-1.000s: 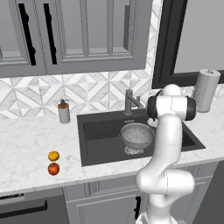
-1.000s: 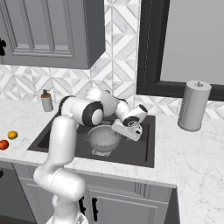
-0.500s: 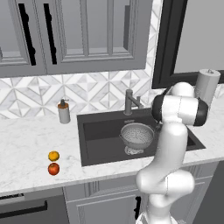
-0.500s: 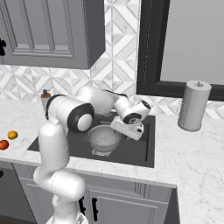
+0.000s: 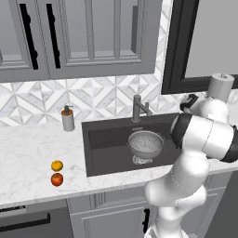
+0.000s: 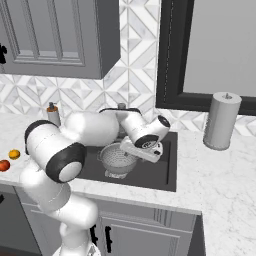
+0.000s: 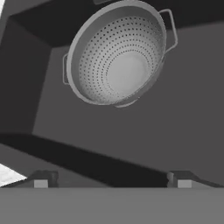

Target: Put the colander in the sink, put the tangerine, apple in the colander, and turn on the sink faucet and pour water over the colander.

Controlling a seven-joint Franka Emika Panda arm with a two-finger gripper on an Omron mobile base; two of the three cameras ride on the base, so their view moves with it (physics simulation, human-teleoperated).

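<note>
The colander (image 7: 117, 54) sat upright and empty in the sink (image 5: 104, 144), clear of the gripper (image 7: 112, 179), whose jaws stood wide and held nothing. The tangerine (image 5: 56, 165) and apple (image 5: 56, 179) lay close together on the counter (image 5: 28, 158) left of the sink.

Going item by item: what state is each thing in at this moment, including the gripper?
colander: upright in the sink, empty.
sink: holds only the colander, no water visible.
tangerine: on the counter left of the sink.
apple: on the counter, just in front of the tangerine.
sink faucet: no water running.
gripper: open, holding nothing, above the sink.
</note>
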